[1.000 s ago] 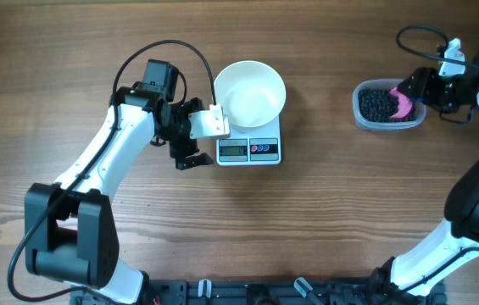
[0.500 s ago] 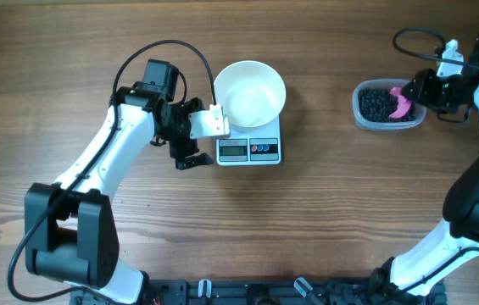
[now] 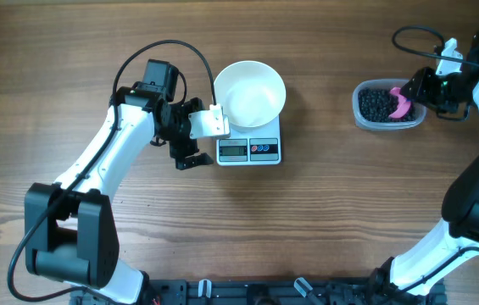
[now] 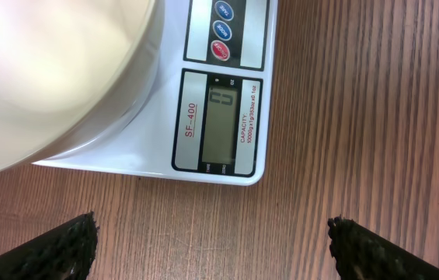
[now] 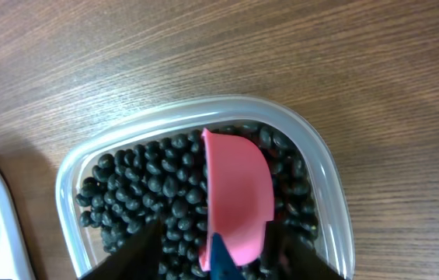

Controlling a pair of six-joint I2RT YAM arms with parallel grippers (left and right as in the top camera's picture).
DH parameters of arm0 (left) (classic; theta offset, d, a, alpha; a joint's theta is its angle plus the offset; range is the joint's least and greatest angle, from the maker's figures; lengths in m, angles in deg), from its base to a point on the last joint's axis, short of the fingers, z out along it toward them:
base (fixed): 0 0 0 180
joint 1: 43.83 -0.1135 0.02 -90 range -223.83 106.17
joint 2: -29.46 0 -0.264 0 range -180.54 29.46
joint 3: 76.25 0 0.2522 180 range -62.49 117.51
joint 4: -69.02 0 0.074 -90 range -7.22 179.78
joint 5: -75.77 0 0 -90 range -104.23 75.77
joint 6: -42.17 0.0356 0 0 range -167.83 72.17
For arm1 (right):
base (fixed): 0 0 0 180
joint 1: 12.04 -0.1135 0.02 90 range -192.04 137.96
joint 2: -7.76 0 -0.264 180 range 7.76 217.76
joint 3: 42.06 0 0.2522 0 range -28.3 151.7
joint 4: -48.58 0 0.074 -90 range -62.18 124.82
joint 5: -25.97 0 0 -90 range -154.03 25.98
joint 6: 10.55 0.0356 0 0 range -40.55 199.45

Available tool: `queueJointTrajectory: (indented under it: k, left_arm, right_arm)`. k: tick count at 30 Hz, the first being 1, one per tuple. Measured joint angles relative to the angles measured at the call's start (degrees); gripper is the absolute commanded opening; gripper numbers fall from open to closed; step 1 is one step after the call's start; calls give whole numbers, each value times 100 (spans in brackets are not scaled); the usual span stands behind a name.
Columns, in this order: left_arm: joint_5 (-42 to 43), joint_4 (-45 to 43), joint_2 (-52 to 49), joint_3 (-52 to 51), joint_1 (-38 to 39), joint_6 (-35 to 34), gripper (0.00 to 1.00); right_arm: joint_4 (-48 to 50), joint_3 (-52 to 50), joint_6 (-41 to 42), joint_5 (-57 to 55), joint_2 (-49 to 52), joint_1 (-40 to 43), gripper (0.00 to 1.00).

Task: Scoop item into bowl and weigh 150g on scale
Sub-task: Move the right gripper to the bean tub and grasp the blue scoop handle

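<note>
Left gripper, jaws spread to their widest and grasping nothing, hovers over the wooden table just left of the scale, on which the white bowl rests. Far right, well apart from the scale, the right gripper is closing around the handle of a pink scoop, its cup set among the black beans inside the clear tub.

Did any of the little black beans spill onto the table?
No, nothing stands out. The black beans all sit inside the clear tub, with the pink scoop dipped among them. The white bowl rests on the scale.
</note>
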Motion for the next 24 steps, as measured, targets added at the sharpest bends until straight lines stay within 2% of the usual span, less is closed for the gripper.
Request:
queueJointTrajectory:
  k: [10, 14, 21, 24]
  left_arm:
    - [0, 0, 0, 0, 0, 0, 100]
    - [0, 0, 0, 0, 0, 0, 100]
    - [0, 0, 0, -2, 0, 0, 100]
    - [0, 0, 0, -2, 0, -2, 100]
  right_arm:
    - [-437, 378, 17, -262, 0, -2, 55]
    - [-468, 481, 31, -260, 0, -2, 44]
    - [-726, 483, 55, -258, 0, -2, 43]
    - [-802, 483, 42, -258, 0, -2, 31]
